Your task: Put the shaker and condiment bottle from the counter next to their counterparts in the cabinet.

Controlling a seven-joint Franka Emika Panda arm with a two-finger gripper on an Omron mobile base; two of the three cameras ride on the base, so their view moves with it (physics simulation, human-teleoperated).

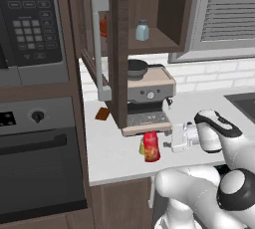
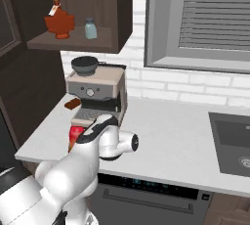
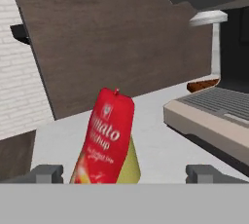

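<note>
Gripper jaws apart, short of red bottle lower centre, yellow shaker touching behind it, coffee machine right.

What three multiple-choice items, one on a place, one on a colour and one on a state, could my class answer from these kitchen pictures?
1. Where does the condiment bottle stand?
A. On the counter, in front of the coffee machine
B. On the cabinet shelf
C. In the sink

2. What colour is the shaker on the cabinet shelf?
A. Bright green
B. Pale blue-grey
C. Black

3. How is the gripper?
A. Shut on the bottle
B. Open, holding nothing
C. Shut on a cup

Answers:
1 A, the red bottle sits on the white top by the machine's tray.
2 B, both base views show it pale blue-grey.
3 B, in the hand view the fingertips stand wide apart, short of the bottle, not touching it.
</note>
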